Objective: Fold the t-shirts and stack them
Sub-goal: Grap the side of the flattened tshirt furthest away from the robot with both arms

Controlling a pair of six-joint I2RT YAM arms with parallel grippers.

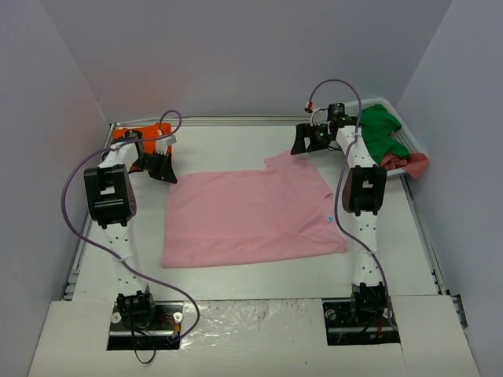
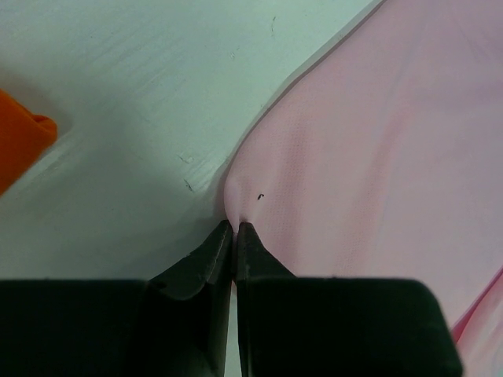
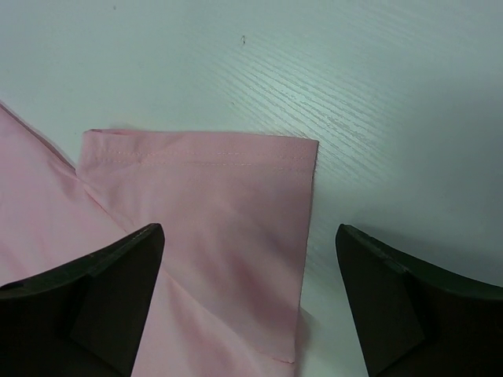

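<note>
Overhead and wrist views, early stage of the folding task. The pink t-shirt (image 1: 251, 220) lies spread flat on the tabletop (image 1: 236, 141), between the two arms. No finished fold can be made out in it.

The left fingers (image 2: 224, 251) are pressed together and pinch the shirt's edge. The cloth puckers right at their tips, and the rest of the shirt stretches away ahead of them and to their right.

The right fingers (image 3: 118, 298) stand spread wide and hold nothing. The short sleeve (image 3: 212, 204) lies flat between and just beyond them, its stitched hem at the far side and bare tabletop to their right.

The orange t-shirt (image 1: 135, 134) lies in a neat rectangle behind and to the left of the left fingers, apart from the pink one. It looks folded, though the arm hides part of it.

A white basket (image 1: 402, 135) just to the right of the right fingers holds a green cloth (image 1: 380, 129) and other fabric.

Judged state: one corner is secured and the opposite sleeve is approached but not yet grasped. Folding of the pink shirt and stacking of the two shirts remain to be done.
</note>
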